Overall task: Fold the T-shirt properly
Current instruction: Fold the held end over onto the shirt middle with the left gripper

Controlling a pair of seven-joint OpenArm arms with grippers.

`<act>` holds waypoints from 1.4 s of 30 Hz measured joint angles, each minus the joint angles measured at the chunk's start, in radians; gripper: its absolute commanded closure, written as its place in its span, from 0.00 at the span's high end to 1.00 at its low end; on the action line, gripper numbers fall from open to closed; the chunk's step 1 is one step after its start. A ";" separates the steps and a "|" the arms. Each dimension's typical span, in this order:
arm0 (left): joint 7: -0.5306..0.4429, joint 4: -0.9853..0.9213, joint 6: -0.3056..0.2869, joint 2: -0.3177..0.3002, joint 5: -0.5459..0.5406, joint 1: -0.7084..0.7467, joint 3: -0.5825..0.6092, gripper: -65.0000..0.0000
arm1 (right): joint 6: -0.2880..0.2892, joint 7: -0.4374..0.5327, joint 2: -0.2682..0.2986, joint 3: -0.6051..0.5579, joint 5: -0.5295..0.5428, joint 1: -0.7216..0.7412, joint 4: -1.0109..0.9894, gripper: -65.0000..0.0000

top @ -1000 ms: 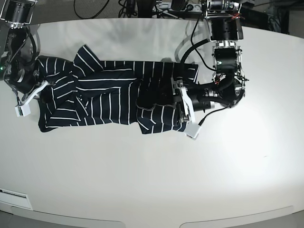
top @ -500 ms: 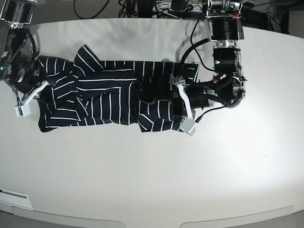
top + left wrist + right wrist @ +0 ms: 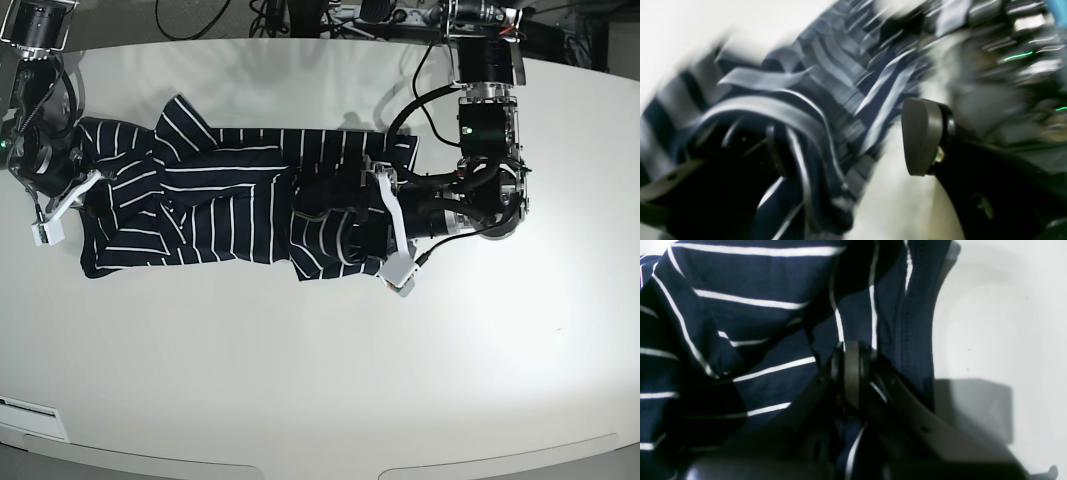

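So the white desk (image 3: 300, 380) takes up basically the whole base view, and the striped T-shirt (image 3: 230, 205) is stretched out sideways across the far half of it, already bunched into a long band with a sleeve poking up near the top left. Left arm (image 3: 470, 200) comes in from the right side of that view and lies low over the shirt's right end, where the fabric looks doubled over and lumpy. Right arm (image 3: 40, 140) is parked at the opposite end. Right gripper (image 3: 853, 373) has its fingers pinched together on a fold of the T-shirt near a stitched edge, pretty clear in its wrist cam. Left gripper (image 3: 853, 143) is a mess of motion blur, but one pad (image 3: 920, 136) stands apart with bare desk showing beside it while the other side is buried in cloth, so I'd call the fingers spread with fabric draped over one. My worry: with no real clamp, that end could slide off and the fold would land crooked or bunch up more. Also, if the right end stays pinned while the left pulls, the band could twist.
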 measured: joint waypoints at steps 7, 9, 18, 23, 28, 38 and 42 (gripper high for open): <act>-0.002 0.004 -0.001 -0.005 -0.147 0.000 0.002 0.72 | 0.000 0.000 0.000 0.000 0.001 0.000 0.000 0.00; -0.002 0.003 -0.001 -0.006 -0.146 0.000 0.002 0.72 | 0.000 0.000 0.000 0.000 0.001 0.000 0.000 0.00; 0.001 0.003 -0.001 -0.011 -0.029 0.000 0.002 0.00 | 0.000 0.000 0.000 0.000 0.001 0.000 0.000 0.00; 0.002 0.003 -0.001 -0.011 -0.039 0.000 0.002 0.00 | 0.000 0.000 0.000 0.000 0.001 0.000 0.000 0.00; 0.000 0.003 -0.001 -0.010 -0.101 0.000 0.002 0.18 | 0.000 0.000 0.000 0.000 0.001 0.000 0.000 0.00; 0.001 0.003 -0.001 -0.008 -0.082 -0.002 0.084 0.48 | 0.000 0.000 0.000 0.000 0.002 0.000 0.000 0.00; 0.005 0.003 -0.002 -0.008 -0.083 -0.017 0.041 0.14 | 0.000 0.000 0.000 0.000 0.005 0.000 0.000 0.00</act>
